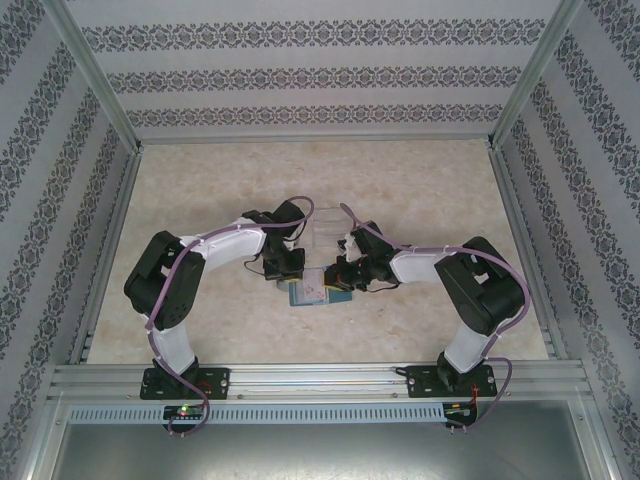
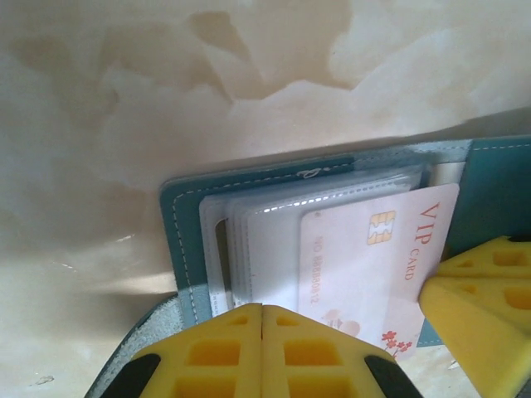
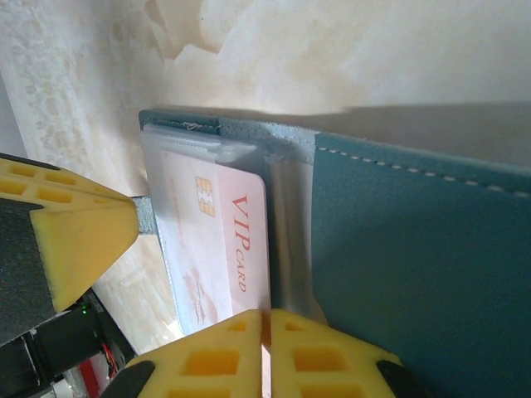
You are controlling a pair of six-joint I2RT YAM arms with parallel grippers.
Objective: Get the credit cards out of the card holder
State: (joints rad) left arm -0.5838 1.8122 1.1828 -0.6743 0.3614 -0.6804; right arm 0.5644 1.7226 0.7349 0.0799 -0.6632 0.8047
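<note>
— Only the left is squeezing shut: left hand [image 2: 261, 322] is pinching the wallet [image 2: 178, 240] at the middle of the surface [image 2: 124, 99], right hand [image 3: 267, 322] is opening at the VIP card [image 3: 220, 240].
— If the sleeve is clinging, the wallet may be dragging along too.

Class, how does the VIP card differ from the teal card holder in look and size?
The VIP card is pale pink with red lettering and a chip; the card holder is teal with white stitching. The card is smaller than the holder, and sticks partway out of the holder's clear sleeves. Both are flat.
</note>
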